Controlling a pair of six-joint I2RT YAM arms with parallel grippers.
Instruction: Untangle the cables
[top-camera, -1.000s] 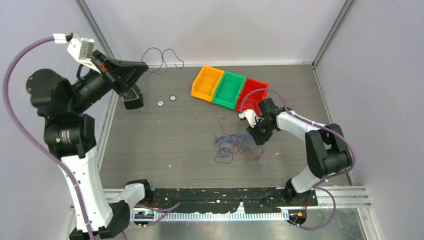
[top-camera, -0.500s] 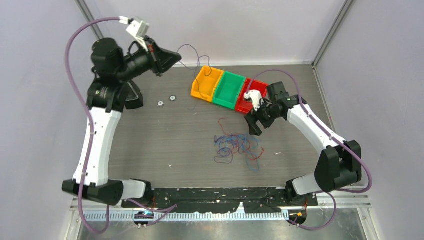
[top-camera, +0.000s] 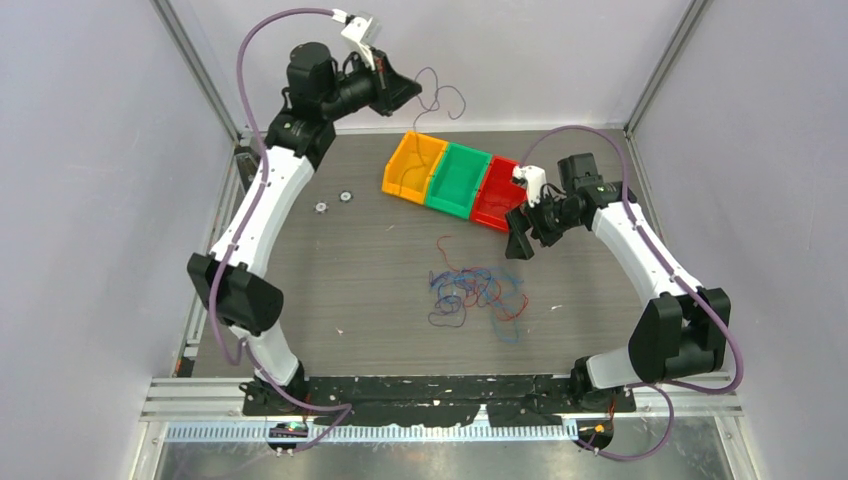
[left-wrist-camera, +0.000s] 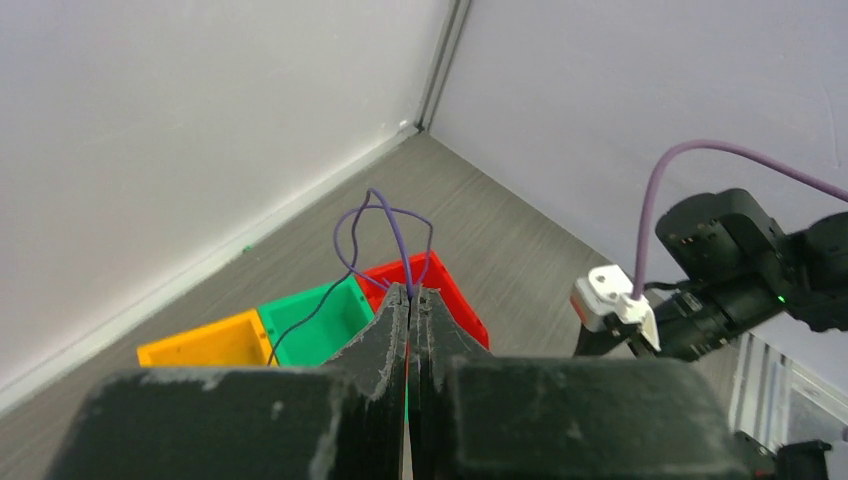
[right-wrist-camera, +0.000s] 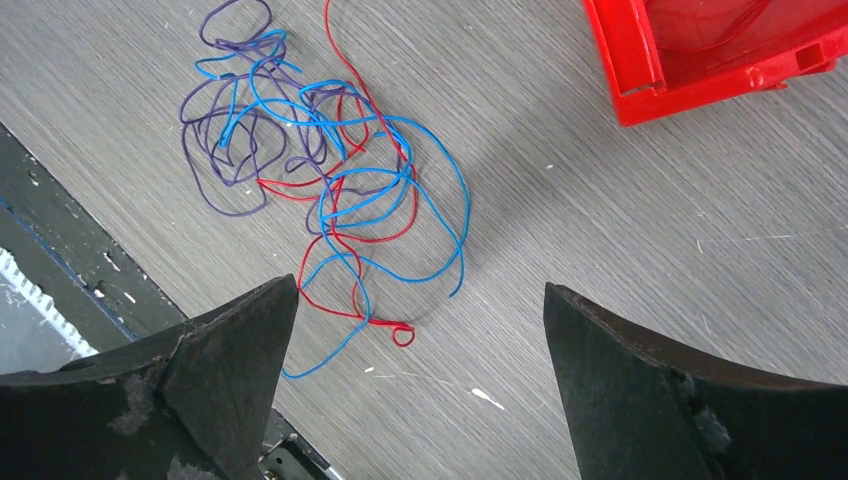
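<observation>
Table (top-camera: 330, 290): three bins (top-camera: 458, 178), one tangle (top-camera: 470, 290), one lifted cable (left-wrist-camera: 397, 232).

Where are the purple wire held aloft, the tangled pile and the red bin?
purple wire (left-wrist-camera: 396, 240): left wrist view, its raised loop.
tangled pile (right-wrist-camera: 335, 185): right wrist view, its knotted middle.
red bin (right-wrist-camera: 700, 90): right wrist view, near wall.

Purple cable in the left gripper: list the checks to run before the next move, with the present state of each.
1. Grip: the left gripper is shut on the purple cable: ok.
2. Held purple cable hangs apart from the tangle: ok.
3. Jaws of the right gripper open and empty: ok.
4. Right wrist view shows the tangle unobstructed, beside the red bin: ok.
5. Red, blue and purple strands of the tangle separated: not ok, they cross each other.
6. Hanging end of the purple cable clear of the orange bin: cannot tell.
</observation>
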